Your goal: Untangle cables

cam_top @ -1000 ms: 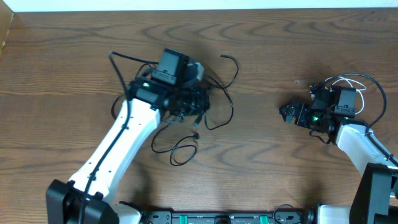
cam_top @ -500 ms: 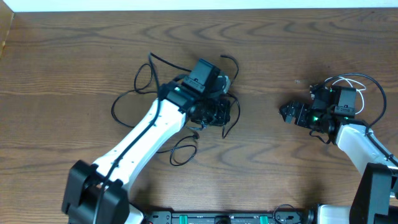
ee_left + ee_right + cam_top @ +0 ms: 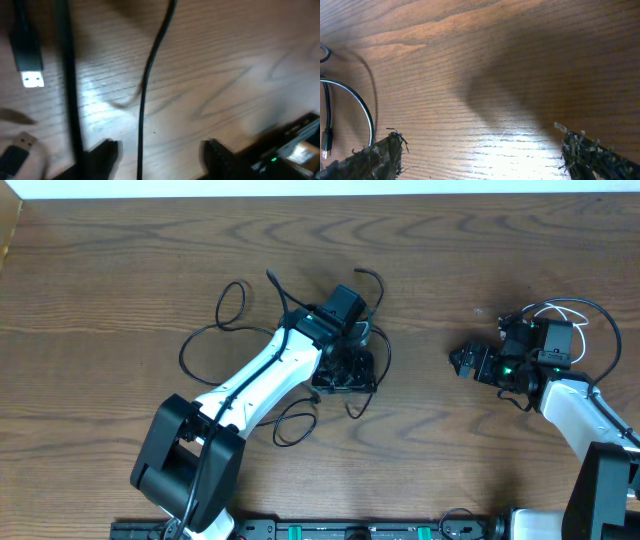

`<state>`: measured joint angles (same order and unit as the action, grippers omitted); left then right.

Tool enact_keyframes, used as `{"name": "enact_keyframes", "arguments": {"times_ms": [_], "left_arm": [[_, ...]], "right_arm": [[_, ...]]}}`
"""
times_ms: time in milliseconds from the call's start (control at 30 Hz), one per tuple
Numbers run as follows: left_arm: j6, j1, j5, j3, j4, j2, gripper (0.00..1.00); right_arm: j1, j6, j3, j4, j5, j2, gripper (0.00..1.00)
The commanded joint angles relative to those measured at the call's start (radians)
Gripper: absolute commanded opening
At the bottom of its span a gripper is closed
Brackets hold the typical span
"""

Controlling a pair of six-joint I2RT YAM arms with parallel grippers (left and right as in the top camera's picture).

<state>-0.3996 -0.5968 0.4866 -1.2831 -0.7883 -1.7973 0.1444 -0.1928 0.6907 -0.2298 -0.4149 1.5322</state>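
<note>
Your left gripper (image 3: 160, 152) stood open astride one black cable (image 3: 150, 65); closing blindly could cinch the other cables (image 3: 182, 355) tighter. Your right gripper (image 3: 482, 150), well apart from that cable, gaped empty.

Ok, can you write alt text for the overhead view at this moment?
From above, the left gripper is over a tangle of thin black cables mid-table, loops spilling toward the left edge of the wooden table. The right gripper hangs open at the right side, apart from the tangle.
</note>
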Motion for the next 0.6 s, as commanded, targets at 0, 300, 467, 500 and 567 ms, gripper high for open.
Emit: {"name": "enact_keyframes", "arguments": {"times_ms": [0,300,467,500,567], "left_arm": [[-0.058,0.0,-0.117,0.01,-0.034,-0.01,0.72],[-0.158,0.0,-0.286,0.01,-0.082,-0.01,0.75],[-0.191,0.01,-0.378,-0.001,-0.083,-0.009,0.91],[-0.19,0.016,-0.375,-0.013,-0.086,-0.009,0.91],[-0.19,0.034,-0.376,-0.055,-0.105,-0.007,0.91]], "right_arm": [[-0.005,0.015,0.0,0.002,-0.006,0.003,0.99],[-0.005,0.015,0.0,0.002,-0.006,0.003,0.99],[-0.005,0.015,0.0,0.002,-0.006,0.003,0.99],[-0.005,0.015,0.0,0.002,-0.006,0.003,0.99],[-0.005,0.015,0.0,0.002,-0.006,0.003,0.99]]}}
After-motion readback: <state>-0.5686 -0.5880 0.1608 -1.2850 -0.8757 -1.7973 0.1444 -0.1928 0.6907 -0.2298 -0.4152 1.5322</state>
